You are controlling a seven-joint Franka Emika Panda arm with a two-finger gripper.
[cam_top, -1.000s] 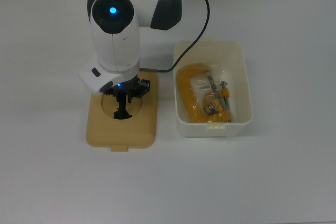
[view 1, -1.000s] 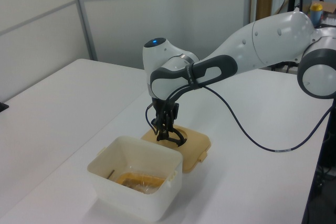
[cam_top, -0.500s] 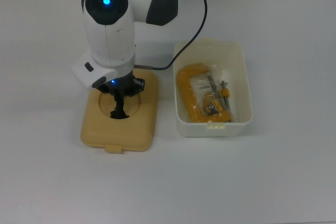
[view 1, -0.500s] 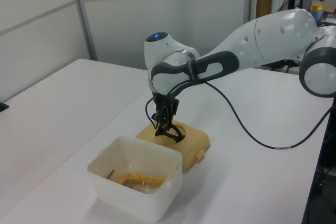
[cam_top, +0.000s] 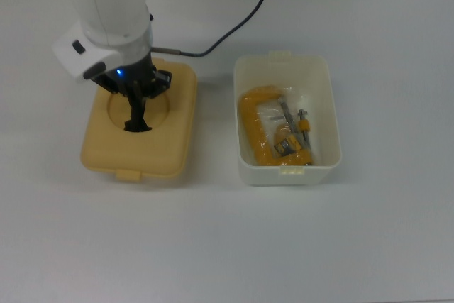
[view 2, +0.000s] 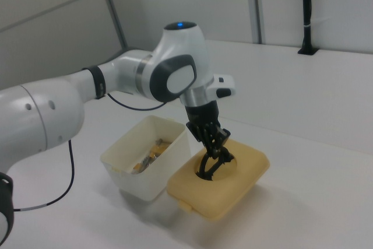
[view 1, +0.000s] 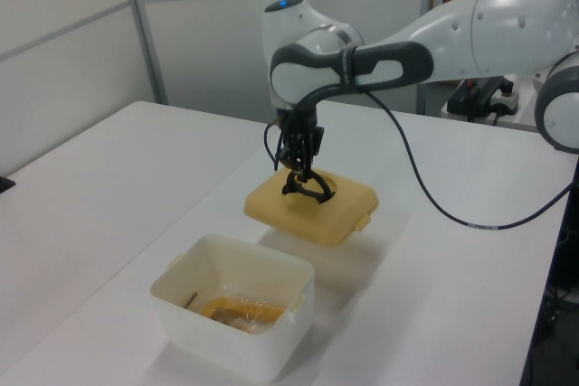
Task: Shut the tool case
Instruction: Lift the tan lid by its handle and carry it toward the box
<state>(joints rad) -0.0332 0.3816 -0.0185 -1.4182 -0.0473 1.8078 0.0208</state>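
The hand [view 1: 301, 180] is clamped on the black handle [view 1: 306, 191] of the tan lid [view 1: 312, 208], holding it above the desk [view 1: 109, 178]. Judged next: carry it over the open white tub [cam_top: 286, 120] and lower squarely.

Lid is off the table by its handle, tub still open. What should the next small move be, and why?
Probably carry the lid sideways toward the top view's right until it hangs over the open tub, then lower it. The tool is shut on the lid's black handle, the left view shows the lid in the air with its shadow below, and the tub stands beside it, uncovered.
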